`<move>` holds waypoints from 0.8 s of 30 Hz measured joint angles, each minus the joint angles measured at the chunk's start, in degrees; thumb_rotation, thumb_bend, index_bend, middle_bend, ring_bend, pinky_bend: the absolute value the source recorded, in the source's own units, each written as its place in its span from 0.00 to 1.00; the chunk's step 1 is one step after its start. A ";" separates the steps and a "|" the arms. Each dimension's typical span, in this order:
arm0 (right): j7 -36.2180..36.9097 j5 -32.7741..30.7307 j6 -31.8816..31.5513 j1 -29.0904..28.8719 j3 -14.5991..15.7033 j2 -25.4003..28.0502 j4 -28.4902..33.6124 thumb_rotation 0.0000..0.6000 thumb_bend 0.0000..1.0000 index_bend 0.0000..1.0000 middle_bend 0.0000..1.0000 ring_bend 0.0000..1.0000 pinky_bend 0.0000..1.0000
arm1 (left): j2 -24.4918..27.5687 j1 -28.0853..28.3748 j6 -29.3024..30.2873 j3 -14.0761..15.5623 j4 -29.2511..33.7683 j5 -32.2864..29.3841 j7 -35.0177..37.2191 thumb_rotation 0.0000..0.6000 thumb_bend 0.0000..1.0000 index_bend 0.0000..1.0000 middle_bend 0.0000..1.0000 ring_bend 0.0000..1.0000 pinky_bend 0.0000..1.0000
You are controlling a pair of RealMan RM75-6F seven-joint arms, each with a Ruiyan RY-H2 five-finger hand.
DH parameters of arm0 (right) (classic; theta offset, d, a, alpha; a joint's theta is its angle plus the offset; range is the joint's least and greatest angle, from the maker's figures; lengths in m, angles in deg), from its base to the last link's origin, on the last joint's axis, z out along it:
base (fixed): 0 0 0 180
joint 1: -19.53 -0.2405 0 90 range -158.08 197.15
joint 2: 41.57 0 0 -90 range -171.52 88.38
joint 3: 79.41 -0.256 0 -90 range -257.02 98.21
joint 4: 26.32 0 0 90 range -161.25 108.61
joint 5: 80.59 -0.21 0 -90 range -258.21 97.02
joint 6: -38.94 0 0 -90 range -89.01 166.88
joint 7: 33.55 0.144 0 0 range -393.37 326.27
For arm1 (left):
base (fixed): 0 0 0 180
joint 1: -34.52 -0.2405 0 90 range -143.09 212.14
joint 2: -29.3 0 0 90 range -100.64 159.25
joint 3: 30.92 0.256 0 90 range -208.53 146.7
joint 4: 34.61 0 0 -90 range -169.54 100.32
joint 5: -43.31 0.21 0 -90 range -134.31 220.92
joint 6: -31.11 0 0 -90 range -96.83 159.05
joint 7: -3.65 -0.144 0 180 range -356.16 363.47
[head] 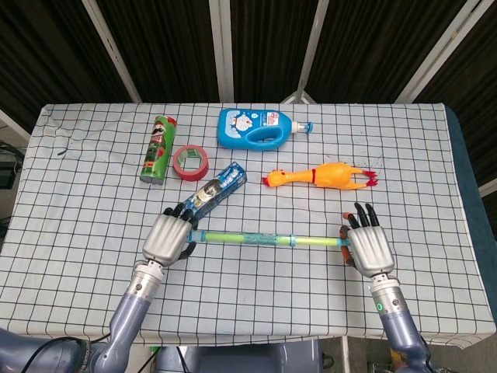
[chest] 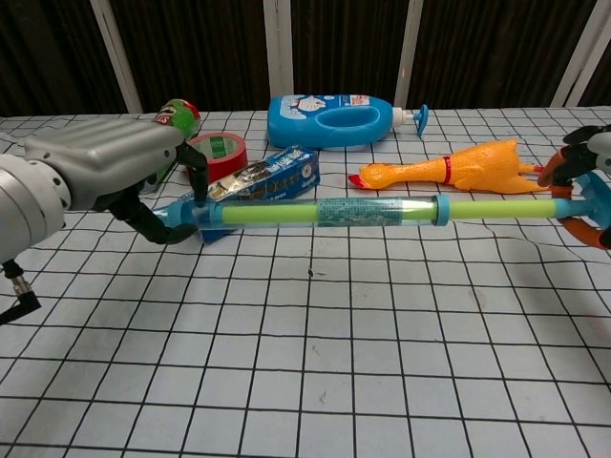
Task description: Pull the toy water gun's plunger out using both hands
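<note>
Head view shows us mid-pull: our left hand (head: 168, 238) is clenched around the barrel end of the water gun (head: 241, 237), and our right hand (head: 368, 247) grasps the plunger (head: 320, 242) handle. The toy is held level above the desk (head: 78, 233), toward its 6 o'clock edge, with the rubber chicken (head: 322, 176) beyond it at about 1 o'clock. The green rod is only partly exposed. Next, we judge, the hands should draw further apart along the barrel's line, left grip firm.
</note>
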 measured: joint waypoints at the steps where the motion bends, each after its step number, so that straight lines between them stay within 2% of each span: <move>1: 0.04 -0.05 0.00 0.02 0.00 0.01 -0.05 1.00 0.52 0.72 0.26 0.00 0.00 | 0.22 -0.05 -0.01 0.05 0.07 0.05 0.10 1.00 0.59 0.61 0.29 0.19 0.32; 24: 1.91 -0.93 -0.06 1.01 0.19 1.93 -2.14 1.00 0.52 0.72 0.26 0.00 0.00 | 8.22 -2.27 -0.13 2.82 3.28 1.69 2.45 1.00 0.59 0.62 0.29 0.19 0.31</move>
